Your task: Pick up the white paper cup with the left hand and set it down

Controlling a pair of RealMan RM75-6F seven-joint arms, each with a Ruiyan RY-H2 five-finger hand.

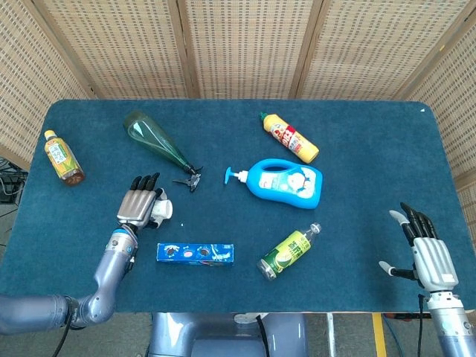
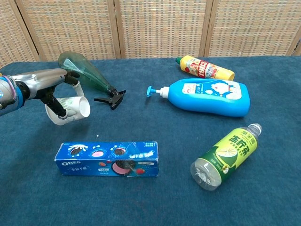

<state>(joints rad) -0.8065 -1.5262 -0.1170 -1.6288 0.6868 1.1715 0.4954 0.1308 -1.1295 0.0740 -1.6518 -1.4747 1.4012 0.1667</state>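
My left hand (image 2: 49, 89) grips the white paper cup (image 2: 71, 108) and holds it above the blue cloth, tilted with its base facing right. From the head view the left hand (image 1: 140, 205) covers most of the cup (image 1: 163, 211); only its base end shows at the hand's right. My right hand (image 1: 425, 249) hovers at the table's near right edge, fingers spread, holding nothing.
An Oreo box (image 2: 107, 158) lies just in front of the cup. A green spray bottle (image 2: 88, 75) lies behind it. A blue pump bottle (image 2: 208, 96), a yellow bottle (image 2: 204, 68) and a green drink bottle (image 2: 226, 154) lie to the right. A tea bottle (image 1: 62, 158) lies far left.
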